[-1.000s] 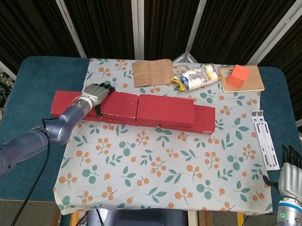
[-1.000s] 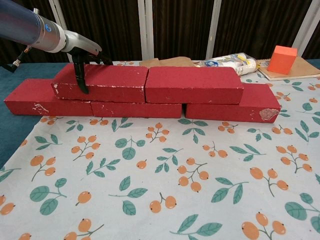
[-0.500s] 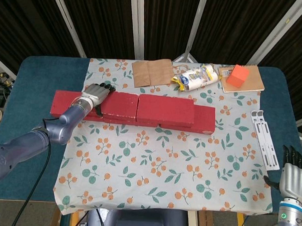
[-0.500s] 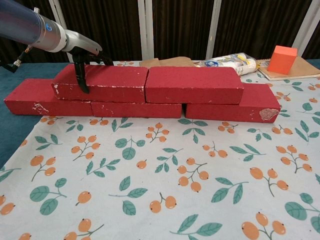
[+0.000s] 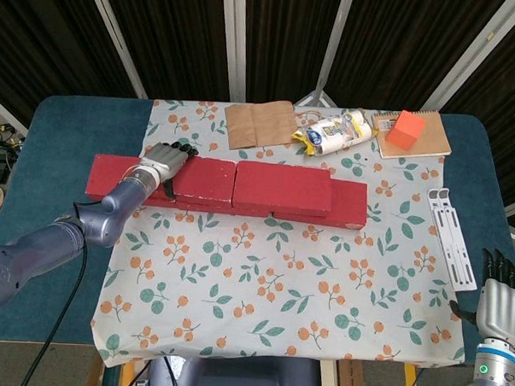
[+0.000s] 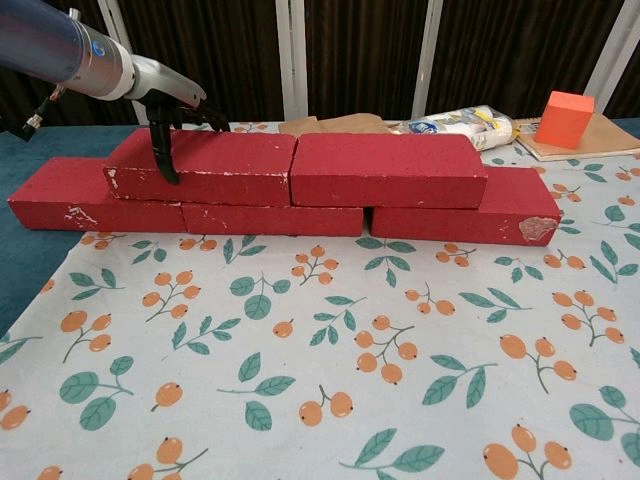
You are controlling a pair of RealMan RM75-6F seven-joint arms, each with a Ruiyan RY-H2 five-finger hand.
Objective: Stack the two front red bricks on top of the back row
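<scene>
On the back row [image 6: 270, 215], both upper red bricks [image 6: 290, 168] sit end to end; my left hand [image 5: 163, 161] grips the left one's end. My right hand [image 5: 497, 299] hangs unclenched, holding nothing. Wrapped package [image 5: 333, 132]: print unreadable.

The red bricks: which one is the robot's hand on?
The upper-left brick, one of two stacked on the bottom row. The left hand grips its left end; the upper-right brick beside it is untouched.
</scene>
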